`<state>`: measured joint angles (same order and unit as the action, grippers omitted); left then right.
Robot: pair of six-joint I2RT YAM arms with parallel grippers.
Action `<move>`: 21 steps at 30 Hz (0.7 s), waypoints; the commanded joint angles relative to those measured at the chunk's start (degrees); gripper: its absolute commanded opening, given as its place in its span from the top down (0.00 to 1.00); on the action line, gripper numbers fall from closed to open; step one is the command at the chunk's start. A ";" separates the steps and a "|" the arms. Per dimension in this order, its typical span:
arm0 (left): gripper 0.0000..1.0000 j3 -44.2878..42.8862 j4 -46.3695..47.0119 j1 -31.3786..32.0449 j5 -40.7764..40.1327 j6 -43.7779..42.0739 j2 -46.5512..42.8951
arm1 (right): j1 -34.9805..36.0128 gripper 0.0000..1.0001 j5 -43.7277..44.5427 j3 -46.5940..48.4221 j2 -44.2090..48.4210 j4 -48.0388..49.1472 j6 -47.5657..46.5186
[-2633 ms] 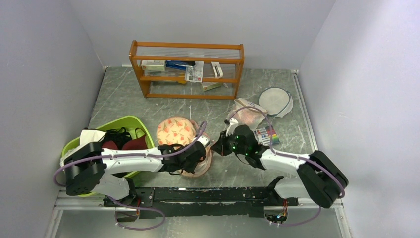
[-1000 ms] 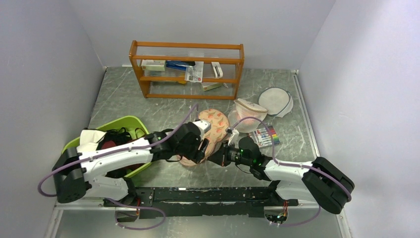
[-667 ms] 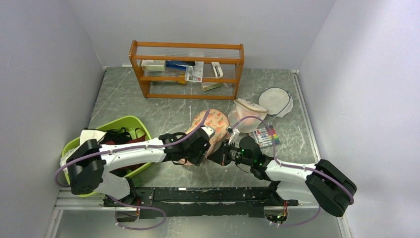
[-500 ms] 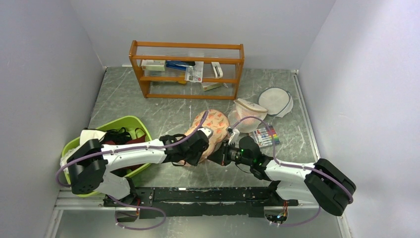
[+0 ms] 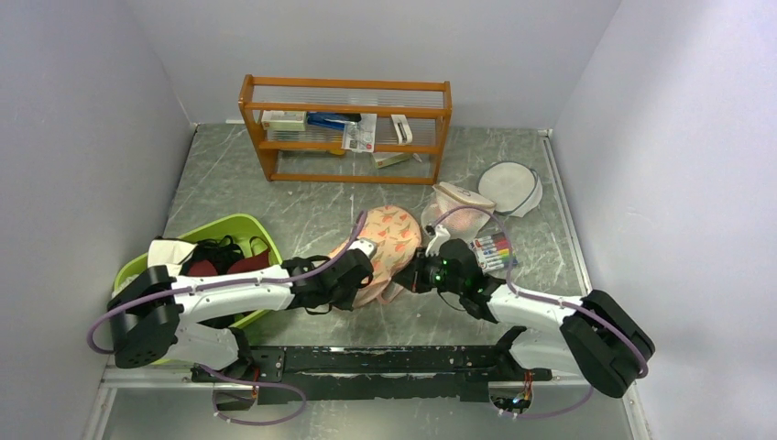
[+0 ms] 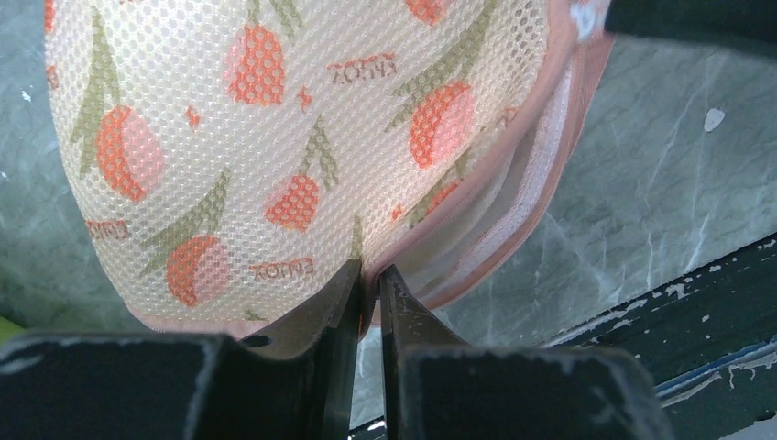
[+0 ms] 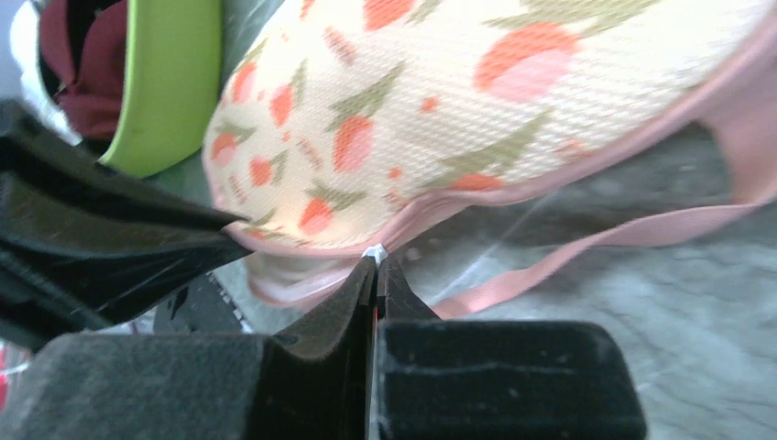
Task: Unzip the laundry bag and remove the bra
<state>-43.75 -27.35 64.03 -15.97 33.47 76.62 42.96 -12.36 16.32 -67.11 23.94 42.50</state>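
Observation:
The laundry bag (image 5: pixel 389 240), peach mesh with an orange flower print, lies tilted between my two grippers at the table's middle front. My left gripper (image 6: pixel 369 273) is shut on the bag's pink near rim (image 6: pixel 403 247). My right gripper (image 7: pixel 376 259) is shut on the small white zipper pull at the bag's (image 7: pixel 458 92) pink edge. In the top view the left gripper (image 5: pixel 365 282) and right gripper (image 5: pixel 410 278) sit close together at the near side. The seam gapes beside the left jaws, showing a whitish inner layer (image 6: pixel 513 206). The bra is hidden. A pink strap (image 7: pixel 596 252) trails on the table.
A green basket (image 5: pixel 240 225) with a dark maroon bra (image 5: pixel 247 266) stands at front left. A wooden rack (image 5: pixel 346 128) stands at the back. A white mesh dome bag (image 5: pixel 458 213), a round mesh disc (image 5: pixel 509 186) and a marker pack (image 5: pixel 495 249) lie right.
My left gripper has closed onto the bag's near rim and drawn slightly left and nearer. The right gripper, still shut on the pull, has shifted a little farther from me.

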 commanded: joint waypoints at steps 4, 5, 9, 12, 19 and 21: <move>0.78 0.97 -6.12 0.13 -4.04 2.86 -2.55 | -12.17 1.00 -3.40 3.35 -1.91 -6.45 -5.59; 0.78 0.96 -6.39 0.13 -4.11 3.06 -2.73 | -13.77 1.00 -4.10 3.61 -1.96 -7.05 -6.21; 0.79 1.15 -7.17 0.13 -4.45 3.80 -3.50 | -18.28 1.00 -4.91 5.80 -2.83 -9.92 -8.14; 0.80 1.07 -7.82 0.13 -4.74 4.18 -4.15 | -19.72 1.00 -6.81 6.94 -3.89 -10.93 -9.17; 0.57 -2.60 -7.95 0.13 0.70 1.50 -7.97 | -18.23 1.00 -16.88 5.49 -4.80 -4.50 -7.90; 0.45 -4.33 -6.60 0.13 3.42 0.37 -9.28 | -16.77 1.00 -17.93 4.38 -4.26 -2.80 -6.45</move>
<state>-43.92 -35.33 64.03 -17.28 35.94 70.26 24.23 -24.67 22.22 -71.94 16.47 34.46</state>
